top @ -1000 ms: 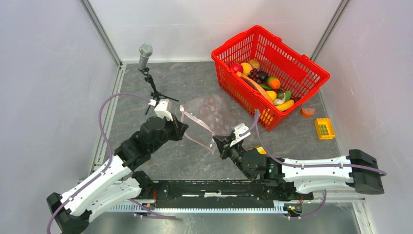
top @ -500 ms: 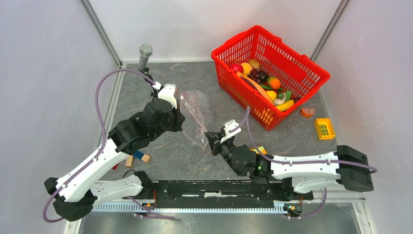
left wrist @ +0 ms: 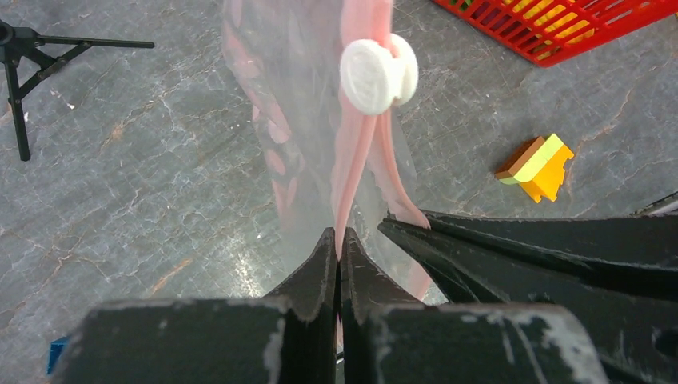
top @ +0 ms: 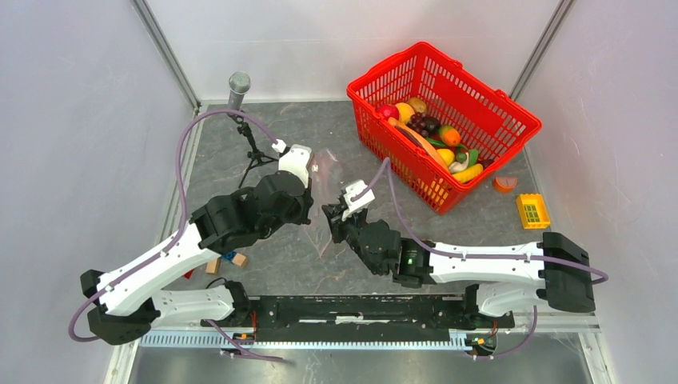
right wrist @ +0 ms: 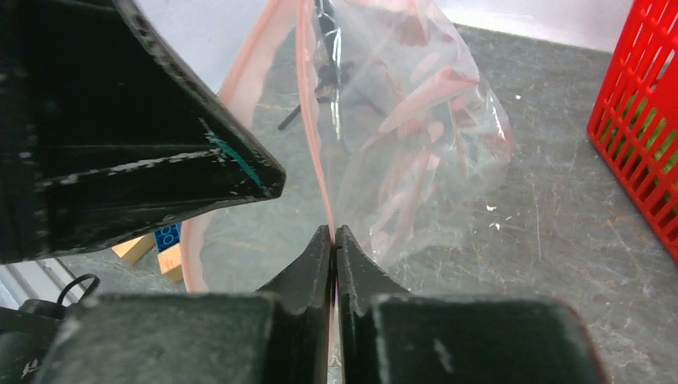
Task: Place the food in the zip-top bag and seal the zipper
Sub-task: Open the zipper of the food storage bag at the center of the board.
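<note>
Left claw [left wrist: 337, 240]: fingertips pressed together on the pale-pink zipper [left wrist: 352, 164], which runs from the tips straight up the left wrist frame to a white round slider [left wrist: 377, 74]. Below the slider the strip divides into two bands. Right claw [right wrist: 334, 234]: tips likewise closed, with a pink band of the zipper pinched between them and rising toward the top of the right wrist frame. In the top view both claws meet at frame centre, the left claw's black finger showing just beside the right one's. The zip-top bag [top: 325, 170] hangs between them clear of the table [top: 320, 128], seen nearly edge-on, its long axis running from lower centre toward upper centre. Its film is clear, creased and printed with pink dots. The red mesh basket [top: 480, 82] stands at upper right, well apart from the bag. The food [top: 436, 140] lies heaped in its near corner: purple grapes, orange, yellow and green pieces. A yellow block [top: 532, 210] and a small orange piece [top: 504, 184] lie on the table at the basket's right. A microphone on a tripod [top: 238, 84] stands at upper left.
</note>
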`<state>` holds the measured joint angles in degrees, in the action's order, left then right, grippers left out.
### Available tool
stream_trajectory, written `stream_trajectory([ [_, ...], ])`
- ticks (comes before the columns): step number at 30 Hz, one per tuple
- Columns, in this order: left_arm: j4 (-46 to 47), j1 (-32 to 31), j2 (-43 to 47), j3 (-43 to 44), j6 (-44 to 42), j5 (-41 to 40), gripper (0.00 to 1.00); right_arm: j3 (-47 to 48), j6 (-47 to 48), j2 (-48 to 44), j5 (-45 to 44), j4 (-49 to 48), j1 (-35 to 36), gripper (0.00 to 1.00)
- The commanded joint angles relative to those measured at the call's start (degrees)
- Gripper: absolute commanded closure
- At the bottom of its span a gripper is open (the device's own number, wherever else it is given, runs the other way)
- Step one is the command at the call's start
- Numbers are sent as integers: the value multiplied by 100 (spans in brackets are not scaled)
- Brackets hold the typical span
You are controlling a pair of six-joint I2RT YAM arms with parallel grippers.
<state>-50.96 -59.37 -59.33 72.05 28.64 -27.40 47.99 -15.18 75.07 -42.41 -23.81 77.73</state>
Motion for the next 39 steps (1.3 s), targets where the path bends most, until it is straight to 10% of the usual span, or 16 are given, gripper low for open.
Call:
stream_trajectory([
  [1, 16, -63, 95, 203, -75, -120, 98, 216, -80, 5, 74, 329, -166, 100],
  [5, 77, -64, 415, -53, -92, -572, 95, 146, -230, -134, -35, 364, -240, 100],
  [7, 152, -62, 592, -266, -88, -761, 64, -9, -347, -272, -12, 199, -273, 100],
  [11, 683, -62, 867, -836, -91, -445, 55, -265, -774, -438, 399, -56, -447, 100],
  [22, 1370, -84, 911, -1546, 575, 116, 50, -381, -1223, -398, 491, -208, -491, 100],
  [27, 1540, -98, 1068, -1996, 769, -463, 55, -462, -1309, -492, 610, -414, -522, 100],
  [33, 2064, -98, 1655, -2588, 711, -631, 97, -489, -1363, -526, 845, -274, -641, 100],
  [39, 1689, -105, 1654, -1913, 276, -677, 98, -249, -929, -422, 2543, -300, -919, 100],
])
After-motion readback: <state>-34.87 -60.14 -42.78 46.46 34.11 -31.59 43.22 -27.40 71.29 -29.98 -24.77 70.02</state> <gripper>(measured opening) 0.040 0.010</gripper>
